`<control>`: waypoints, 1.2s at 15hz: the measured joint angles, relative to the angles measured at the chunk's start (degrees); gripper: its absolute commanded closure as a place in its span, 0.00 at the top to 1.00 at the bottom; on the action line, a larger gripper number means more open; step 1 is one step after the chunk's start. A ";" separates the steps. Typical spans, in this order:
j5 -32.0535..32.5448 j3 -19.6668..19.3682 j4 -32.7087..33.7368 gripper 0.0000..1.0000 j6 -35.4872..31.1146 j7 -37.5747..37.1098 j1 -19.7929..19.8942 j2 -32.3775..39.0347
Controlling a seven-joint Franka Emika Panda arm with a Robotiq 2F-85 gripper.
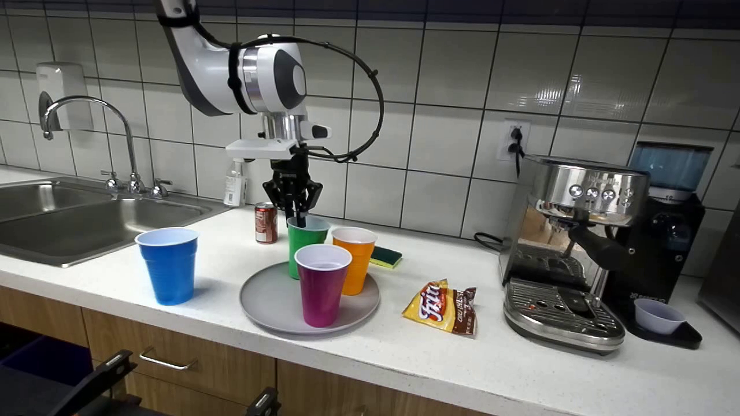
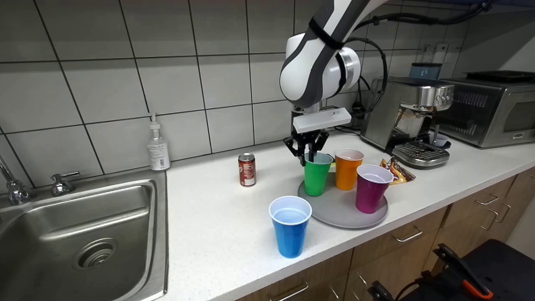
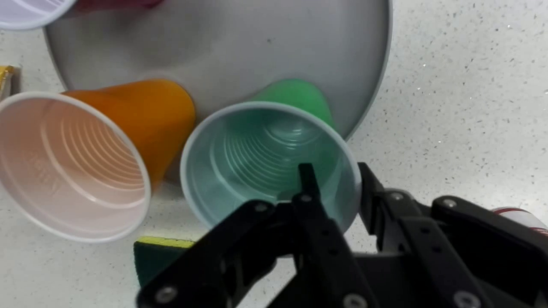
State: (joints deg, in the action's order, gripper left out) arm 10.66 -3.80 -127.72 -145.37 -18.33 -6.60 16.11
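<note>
The green cup [image 3: 261, 158] sits beneath the hand [image 3: 335, 169]

The green cup stands upright on the gray plate [image 3: 265, 47], directly under the hand, with the rim between the two fingers [image 3: 309, 184]: one reaches inside the cup, the other runs down outside. The hand is parted by a moderate gap, visibly wider than the thin wall; the inner finger stands clear of that wall, and whether the outer one touches cannot be told.

Just beside the green cup is the orange cup [image 1: 359, 263], with the magenta cup [image 1: 322, 294] in front, both on the plate. Behind the green cup, on the tabletop [image 1: 225, 248], lies a sponge [image 1: 384, 256]. Toward the sink [image 2: 159, 234] from the green cup stand a soda can [image 1: 266, 223], near, and the blue cup [image 1: 169, 266], well apart. On the green cup's other side, off the plate, lies a snack bag [image 1: 442, 308].
</note>
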 measured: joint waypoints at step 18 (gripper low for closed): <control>0.00 1.00 -1.36 1.00 0.00 0.41 -0.30 -3.93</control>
State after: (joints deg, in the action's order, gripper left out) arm 10.66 -2.79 -129.08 -145.37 -17.93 -6.89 12.18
